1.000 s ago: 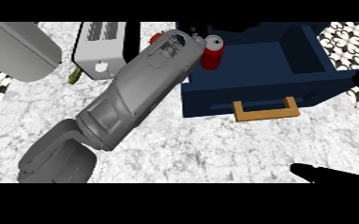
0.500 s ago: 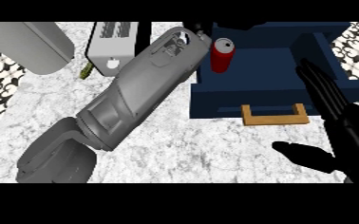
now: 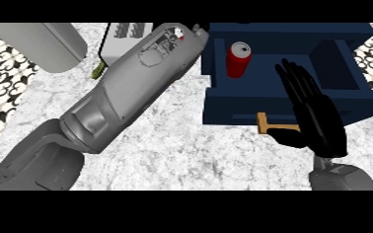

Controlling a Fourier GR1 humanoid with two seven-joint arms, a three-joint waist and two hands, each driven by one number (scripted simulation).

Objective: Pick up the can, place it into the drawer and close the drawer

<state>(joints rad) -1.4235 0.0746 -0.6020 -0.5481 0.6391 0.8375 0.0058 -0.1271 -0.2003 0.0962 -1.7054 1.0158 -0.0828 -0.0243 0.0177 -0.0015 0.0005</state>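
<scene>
Can upright in open drawer, right hand flat over front edge

can: red, silver top | drawer: navy blue | handle: tan | counter: white-grey marbled | right hand: black | left forearm: grey | tiles: black-white patterned

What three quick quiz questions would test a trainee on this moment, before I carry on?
1. True or false: the can stands upright inside the drawer.
2. The right hand is: A) curled round the can; B) open, fingers straight, above the drawer's front; C) curled, holding nothing.
3. Fill in: the drawer is ___, so one task step is not yet done.
Key: 1 true; 2 B; 3 open.
</scene>
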